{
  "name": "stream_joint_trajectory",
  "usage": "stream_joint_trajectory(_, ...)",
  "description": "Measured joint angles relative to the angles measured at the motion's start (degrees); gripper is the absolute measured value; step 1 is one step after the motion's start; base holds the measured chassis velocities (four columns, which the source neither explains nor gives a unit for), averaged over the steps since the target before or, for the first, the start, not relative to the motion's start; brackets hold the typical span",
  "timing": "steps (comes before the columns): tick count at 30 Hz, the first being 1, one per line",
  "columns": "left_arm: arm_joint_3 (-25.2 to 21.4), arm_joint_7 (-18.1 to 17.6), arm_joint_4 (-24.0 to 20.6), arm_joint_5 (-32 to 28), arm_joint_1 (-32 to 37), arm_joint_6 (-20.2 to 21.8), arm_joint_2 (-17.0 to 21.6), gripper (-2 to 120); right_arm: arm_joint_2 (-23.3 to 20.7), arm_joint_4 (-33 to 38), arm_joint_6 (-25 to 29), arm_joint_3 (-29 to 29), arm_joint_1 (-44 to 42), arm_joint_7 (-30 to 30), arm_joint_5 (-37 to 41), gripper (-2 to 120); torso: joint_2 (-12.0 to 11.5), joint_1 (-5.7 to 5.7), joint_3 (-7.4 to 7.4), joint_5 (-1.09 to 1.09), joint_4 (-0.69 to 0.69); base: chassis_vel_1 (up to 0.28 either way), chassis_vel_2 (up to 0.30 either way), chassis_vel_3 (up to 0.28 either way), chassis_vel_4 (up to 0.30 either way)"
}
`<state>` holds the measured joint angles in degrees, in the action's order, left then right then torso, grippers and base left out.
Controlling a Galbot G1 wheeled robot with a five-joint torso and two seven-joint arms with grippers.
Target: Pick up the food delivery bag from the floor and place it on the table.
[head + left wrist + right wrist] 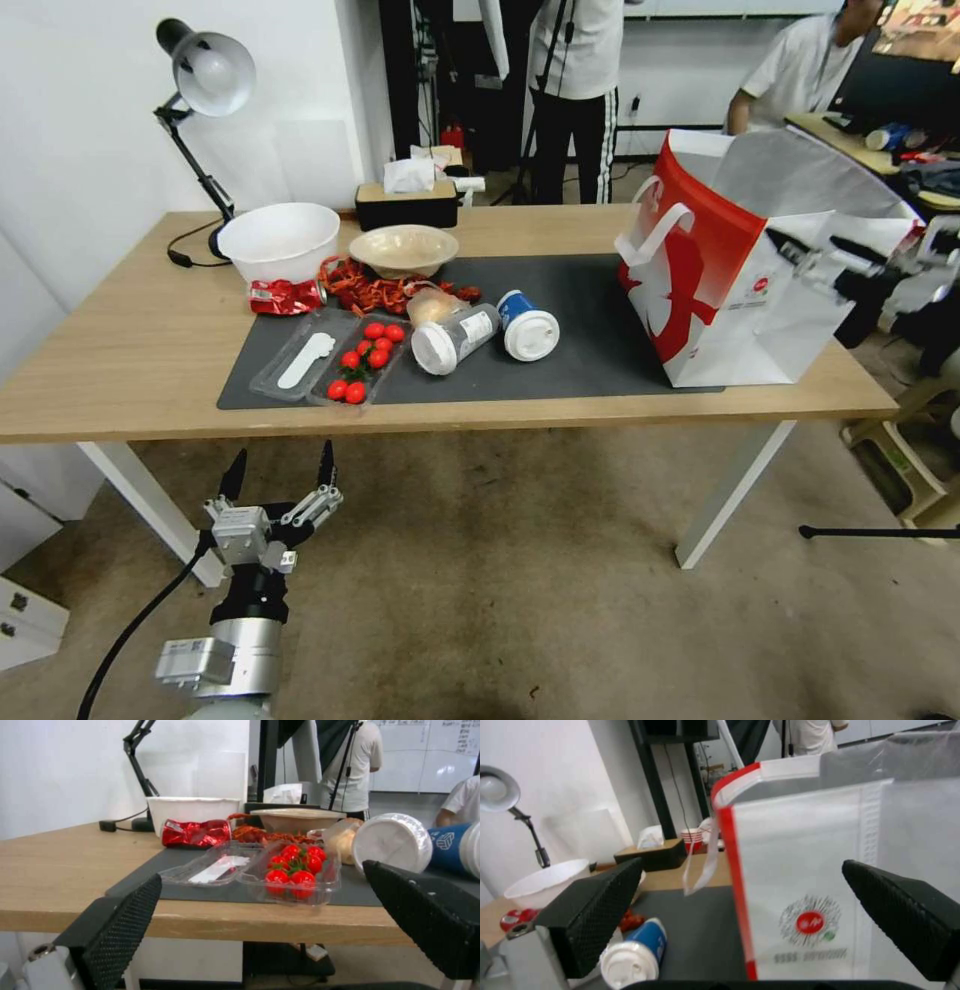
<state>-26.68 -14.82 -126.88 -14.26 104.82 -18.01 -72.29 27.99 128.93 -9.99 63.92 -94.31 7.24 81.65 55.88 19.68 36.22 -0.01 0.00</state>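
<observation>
One food delivery bag (740, 290) stands on the surface (120, 350), along with one dark grey mat (590, 330). Two lidded cups lie on their sides: a grey one (452, 338) and a blue one (525, 324). There are two bowls, a large white bowl (279, 240) and a beige bowl (403, 249). One clear plastic tray (335, 360) holds eight cherry tomatoes (366, 358). There is one crumpled red can (283, 296), one tissue box (406, 203) and one desk lamp (203, 90). Two grippers are in view, the left gripper (280, 470) and the right gripper (740, 915).
</observation>
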Motion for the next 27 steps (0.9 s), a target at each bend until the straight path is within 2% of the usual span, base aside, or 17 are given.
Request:
stream_joint_trajectory(5,0.38,0.16,-0.51,-0.71,0.27,0.63,-0.07,100,3.62,3.61,2.35,0.04,-3.86,0.62,-6.86,100,0.0,0.0,0.0,0.0,0.0,0.0,0.0,0.0,0.0)
stream_joint_trajectory(8,0.42,0.12,-0.62,-1.02,0.39,1.01,-0.1,100,8.07,6.35,6.31,-0.87,-7.77,0.93,-15.73,100,0.0,0.0,0.0,0.0,-0.01,0.0,0.0,0.0,0.0)
stream_joint_trajectory(13,0.38,0.17,-0.74,-1.06,0.63,1.12,-0.11,100,12.42,7.58,10.4,-3.66,-10.17,0.62,-22.91,100,0.0,0.0,0.0,0.0,0.0,0.0,0.0,0.0,0.0)
stream_joint_trajectory(15,0.38,0.38,-0.99,-1.04,0.7,1.81,-0.08,100,17.46,8.21,13.72,-7.46,-11.43,0.61,-29.57,100,0.0,0.0,0.0,0.0,0.0,0.0,0.0,0.0,0.0)
stream_joint_trajectory(17,0.38,0.41,-1.01,-1.04,0.7,1.94,-0.08,100,18.75,8.26,14.26,-8.31,-11.7,0.59,-31.04,100,0.0,0.0,0.0,0.0,0.01,0.0,0.0,0.0,0.0)
stream_joint_trajectory(19,0.49,0.56,-1.01,-0.89,0.48,2.32,-0.07,100,24.66,8.13,17.07,-12.93,-12.99,0.34,-38.44,100,0.0,0.0,-0.01,0.0,-0.02,0.0,0.0,0.0,0.0)
stream_joint_trajectory(20,0.49,0.56,-1.01,-0.89,0.48,2.32,-0.07,100,24.66,8.13,17.07,-12.93,-12.99,0.34,-38.44,100,0.0,0.0,-0.01,0.0,-0.02,0.0,0.0,0.0,0.0)
stream_joint_trajectory(23,0.6,0.79,-0.99,-0.41,0.4,2.42,-0.17,100,29.8,7.21,20.19,-17.39,-13.84,0.39,-45.44,100,0.0,0.0,0.0,-0.01,0.0,0.0,0.0,0.0,0.0)
stream_joint_trajectory(25,0.61,0.88,-0.94,-0.22,0.37,2.42,-0.2,100,31.02,6.93,20.99,-18.62,-14.1,0.54,-47.31,100,0.0,0.0,0.0,0.0,0.0,0.0,0.0,0.0,0.0)
stream_joint_trajectory(27,0.62,1.23,-0.65,0.33,0.17,2.42,-0.23,100,34.77,6.1,23.81,-22.44,-14.94,1.58,-53.18,100,0.0,-0.01,0.0,0.0,0.0,0.0,0.0,0.0,0.0)
